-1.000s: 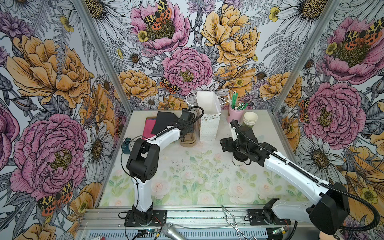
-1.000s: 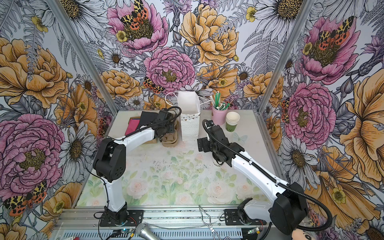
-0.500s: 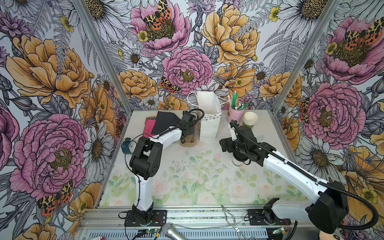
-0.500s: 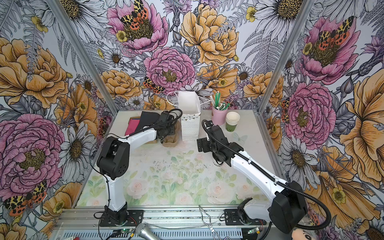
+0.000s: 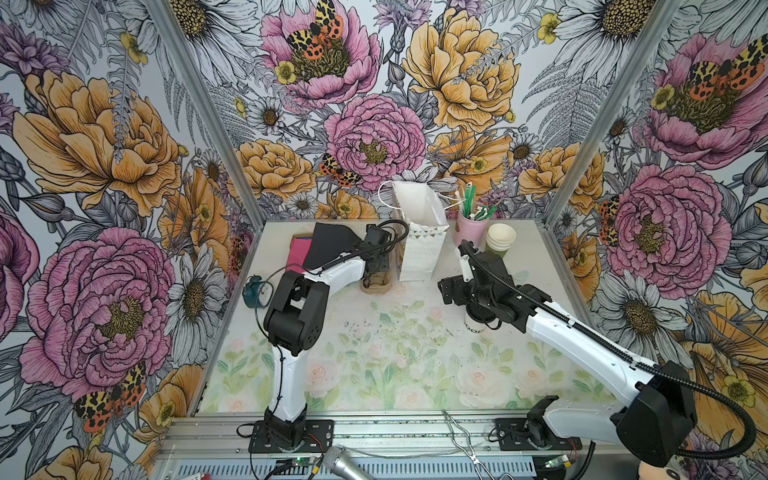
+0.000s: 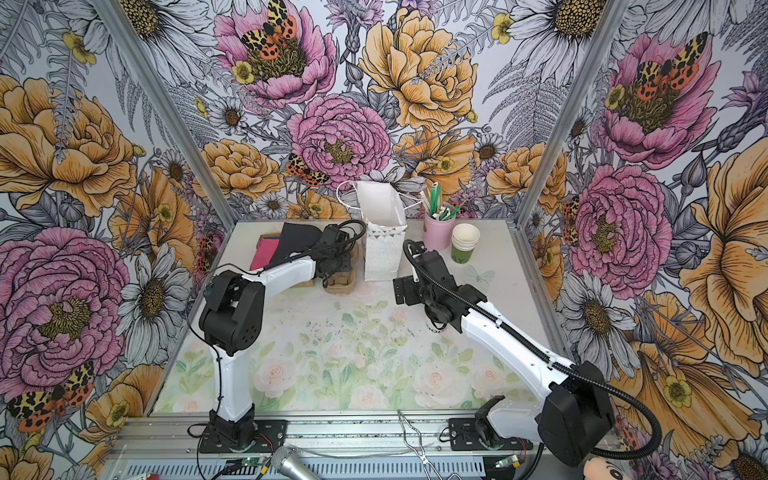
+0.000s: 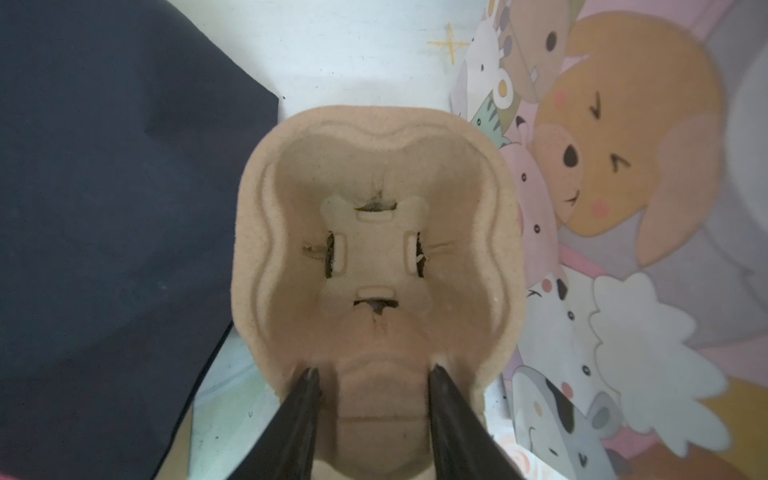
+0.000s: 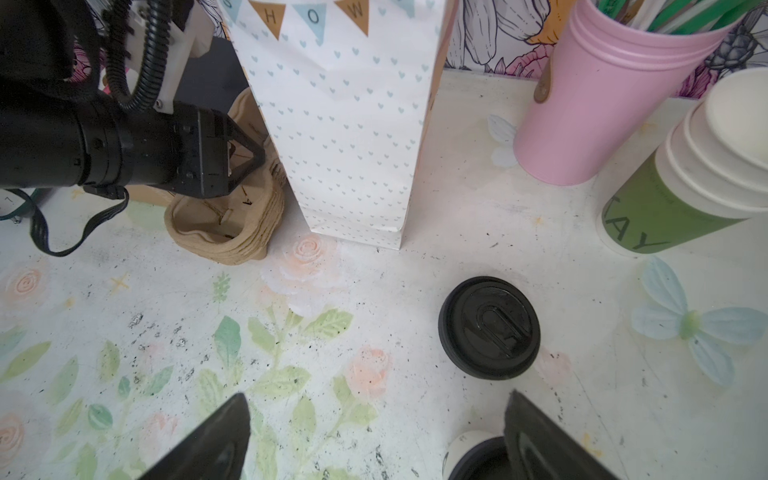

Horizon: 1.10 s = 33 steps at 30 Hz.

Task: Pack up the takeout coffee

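Note:
The takeout coffee (image 5: 476, 328) (image 6: 436, 328), a whitish cup with dark letters and a black lid, stands under my right wrist. In the right wrist view only its lid edge (image 8: 478, 457) shows beside one finger. My right gripper (image 8: 376, 399) (image 5: 484, 318) hangs open over it with nothing between the fingers. My left gripper (image 7: 373, 372) (image 5: 376, 270) (image 6: 332, 266) is down on a stack of brown pulp cup carriers (image 7: 374, 166) (image 5: 376, 286). Its fingers sit close against both sides of a ridge of the top carrier. Whether they pinch it does not show.
A white dotted paper bag (image 5: 419, 245) (image 8: 345, 124) stands open right of the carriers. Behind the cup lie a loose black lid (image 8: 489, 328), a pink cup of straws (image 5: 471, 228) and stacked green cups (image 5: 500, 241). Dark and pink cloths (image 5: 328, 243) and a teal clock (image 5: 255, 291) are on the left.
The left arm's elbow has shifted slightly to the right while its gripper stays at the carrier stack. The right arm and the coffee cup have not moved.

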{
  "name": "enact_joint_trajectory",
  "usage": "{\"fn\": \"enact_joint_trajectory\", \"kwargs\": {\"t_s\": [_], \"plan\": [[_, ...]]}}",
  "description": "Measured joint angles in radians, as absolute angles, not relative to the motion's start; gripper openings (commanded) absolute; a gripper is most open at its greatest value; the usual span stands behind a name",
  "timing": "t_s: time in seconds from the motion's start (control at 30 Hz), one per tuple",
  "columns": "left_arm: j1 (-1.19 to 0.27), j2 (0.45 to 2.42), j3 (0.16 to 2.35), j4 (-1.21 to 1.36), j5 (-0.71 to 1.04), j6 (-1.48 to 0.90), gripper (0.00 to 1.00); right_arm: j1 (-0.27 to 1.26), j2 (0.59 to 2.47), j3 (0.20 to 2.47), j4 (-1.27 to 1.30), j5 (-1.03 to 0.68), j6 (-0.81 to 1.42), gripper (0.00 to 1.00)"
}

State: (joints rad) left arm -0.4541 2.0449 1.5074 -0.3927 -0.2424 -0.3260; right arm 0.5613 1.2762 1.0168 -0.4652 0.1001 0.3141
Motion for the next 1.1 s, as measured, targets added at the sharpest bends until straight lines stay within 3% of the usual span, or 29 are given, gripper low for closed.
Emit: {"fn": "enact_joint_trajectory", "kwargs": {"t_s": [0.37,1.1], "plan": [[-0.453,2.044,1.502,-0.379,-0.242,-0.326,0.33,0.561,1.293,1.017,-0.465,0.089,0.314,0.96],[-0.432,1.959,1.458,-0.358,-0.239,-0.334,0.35,0.561,1.304,1.017,-0.465,0.081,0.314,0.96]]}}
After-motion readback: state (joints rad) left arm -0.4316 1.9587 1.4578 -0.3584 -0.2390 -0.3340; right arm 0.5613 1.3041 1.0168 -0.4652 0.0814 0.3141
